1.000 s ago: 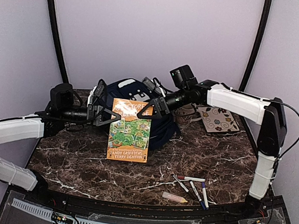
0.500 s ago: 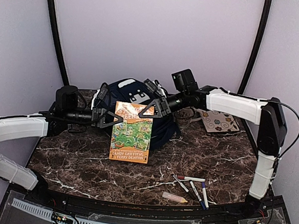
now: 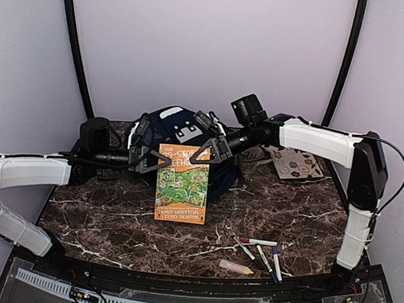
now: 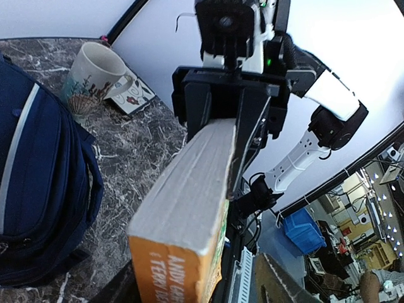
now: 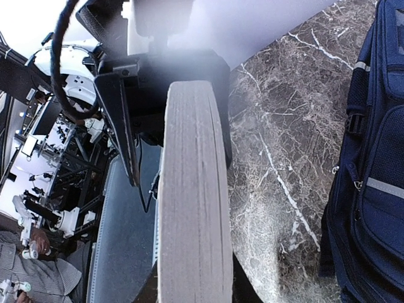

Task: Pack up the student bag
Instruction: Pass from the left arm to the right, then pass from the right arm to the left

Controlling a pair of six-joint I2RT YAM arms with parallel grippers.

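I judge the step in hand is bringing the book [image 3: 181, 185] to the bag [image 3: 164, 121]. The left gripper [image 3: 158, 161] is open around the book's upper left corner and the right gripper [image 3: 200, 153] is clamped on its upper right corner. The book hangs upright between them, with its cover toward the near edge. The bag lies at the back of the table [image 3: 114, 221], just behind the book. I cannot see its opening in any view. Next, I think, the opening must be found. Then the book must go up and over the bag's top, with both arms moving together so that it does not twist. The pens [image 3: 261, 251] and the mug [image 4: 95, 74] lie to the right.
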